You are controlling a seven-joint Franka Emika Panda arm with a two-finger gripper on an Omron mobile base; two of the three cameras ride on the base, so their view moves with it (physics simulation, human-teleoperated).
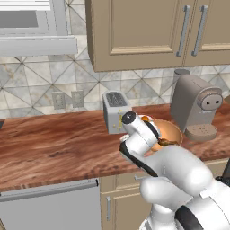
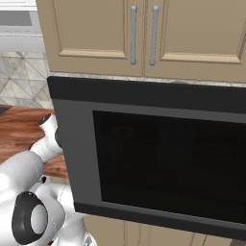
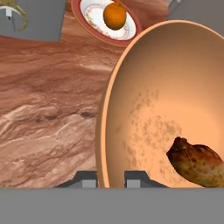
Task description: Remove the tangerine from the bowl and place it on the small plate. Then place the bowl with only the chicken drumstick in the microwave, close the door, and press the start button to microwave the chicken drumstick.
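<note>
1. The bowl (image 3: 175, 109) sits on the wooden counter (image 3: 48, 109), in front of the coffee machine (image 1: 196, 105) and beside the toaster (image 1: 116, 111). The drumstick (image 3: 197, 164) lies inside it, and the tangerine (image 3: 115, 15) already rests on the small plate (image 3: 94, 19), right beside the bowl.
2. The gripper (image 3: 111, 180) straddles the bowl's near rim, one fingertip (image 3: 85, 180) outside the wall and the other inside. It looks clamped on the rim or close to it, but I cannot tell whether the pads truly touch.
3. Handling, as a judgement: the bowl seems rigid, smooth and fairly light, with a thin rim that suits a pinch grip. Held at one edge it will want to tip, and the loose drumstick can slide toward the low side, so it should be kept level and moved slowly.
4. The fingers are cut off at the bottom of the hand view, and the arm covers much of the bowl in the left base view.
5. The microwave door (image 2: 158, 158) stands open across the right base view, hiding the oven's inside and the start button.
</note>
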